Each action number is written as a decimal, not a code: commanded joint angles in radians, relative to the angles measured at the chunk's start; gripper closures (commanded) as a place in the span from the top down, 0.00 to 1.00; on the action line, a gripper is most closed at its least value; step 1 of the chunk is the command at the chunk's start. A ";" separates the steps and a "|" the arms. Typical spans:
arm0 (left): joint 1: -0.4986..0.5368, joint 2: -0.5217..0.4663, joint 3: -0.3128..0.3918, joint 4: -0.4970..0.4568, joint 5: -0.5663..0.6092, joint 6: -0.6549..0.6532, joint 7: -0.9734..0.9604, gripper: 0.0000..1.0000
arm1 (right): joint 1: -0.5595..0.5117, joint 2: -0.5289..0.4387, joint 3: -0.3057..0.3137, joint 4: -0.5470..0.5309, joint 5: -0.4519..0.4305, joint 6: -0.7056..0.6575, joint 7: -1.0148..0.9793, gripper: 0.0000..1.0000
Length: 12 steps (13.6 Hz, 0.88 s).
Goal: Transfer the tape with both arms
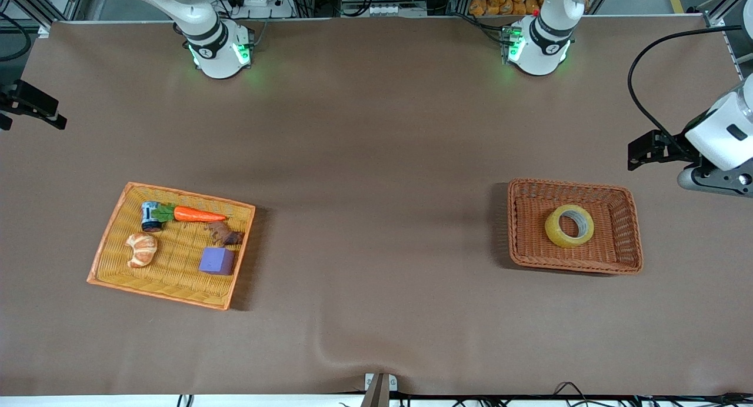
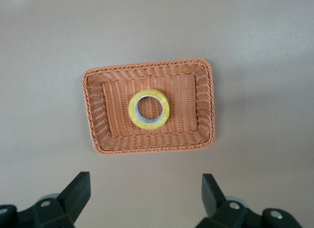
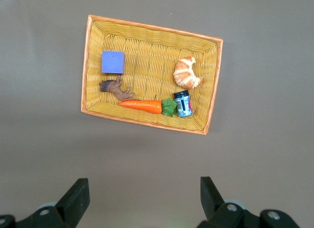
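The tape (image 1: 569,226), a yellowish ring with a grey-white core, lies flat in the middle of a brown wicker basket (image 1: 630,236) toward the left arm's end of the table. In the left wrist view the tape (image 2: 149,110) sits in that basket (image 2: 206,110), seen from high up. My left gripper (image 2: 146,193) is open and empty, up in the air over bare table beside the basket; it shows at the front view's edge (image 1: 644,151). My right gripper (image 3: 145,193) is also open and empty, high over bare table beside the yellow basket, and likewise shows at the front view's edge (image 1: 35,107).
A yellow wicker tray (image 1: 107,242) toward the right arm's end holds a carrot (image 1: 199,214), a croissant (image 1: 142,249), a purple cube (image 1: 216,260), a small can (image 1: 150,216) and a brown figure (image 1: 225,235). Brown cloth covers the table between the two baskets.
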 commanded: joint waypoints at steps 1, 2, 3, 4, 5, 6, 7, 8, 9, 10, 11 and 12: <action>0.005 -0.044 -0.034 -0.034 -0.042 -0.038 -0.025 1.00 | -0.001 -0.004 0.007 0.012 0.010 -0.013 -0.005 1.00; 0.005 -0.045 -0.043 -0.041 -0.047 -0.039 -0.051 1.00 | 0.005 -0.004 0.008 0.012 0.010 -0.013 -0.002 1.00; 0.005 -0.047 -0.057 -0.044 -0.056 -0.042 -0.080 1.00 | 0.011 -0.004 0.008 0.012 0.008 -0.013 -0.005 1.00; -0.009 -0.061 -0.063 -0.045 -0.056 -0.065 -0.118 1.00 | 0.010 -0.004 0.007 0.012 0.005 -0.013 -0.009 1.00; -0.027 -0.067 -0.063 -0.047 -0.052 -0.074 -0.138 1.00 | 0.008 -0.004 0.005 0.012 0.004 -0.013 -0.011 1.00; -0.027 -0.071 -0.063 -0.045 -0.041 -0.073 -0.128 1.00 | 0.008 -0.004 0.005 0.012 0.002 -0.013 -0.011 1.00; -0.016 -0.077 -0.063 -0.044 -0.041 -0.070 -0.119 1.00 | 0.008 -0.004 0.005 0.012 0.000 -0.015 -0.011 1.00; -0.004 -0.096 -0.063 -0.050 -0.041 -0.070 -0.102 1.00 | 0.008 -0.004 0.005 0.012 0.002 -0.013 -0.011 1.00; 0.010 -0.125 -0.062 -0.076 -0.041 -0.070 -0.078 1.00 | 0.008 -0.004 0.005 0.012 0.000 -0.013 -0.011 1.00; 0.008 -0.155 -0.050 -0.099 -0.042 -0.070 -0.059 1.00 | 0.008 -0.004 0.005 0.012 0.000 -0.013 -0.010 1.00; 0.001 -0.176 -0.030 -0.108 -0.042 -0.071 -0.057 1.00 | 0.008 -0.004 0.004 0.012 0.000 -0.013 -0.010 1.00; -0.015 -0.189 -0.008 -0.108 -0.041 -0.071 -0.056 1.00 | 0.004 -0.004 0.004 0.012 0.004 -0.013 -0.010 1.00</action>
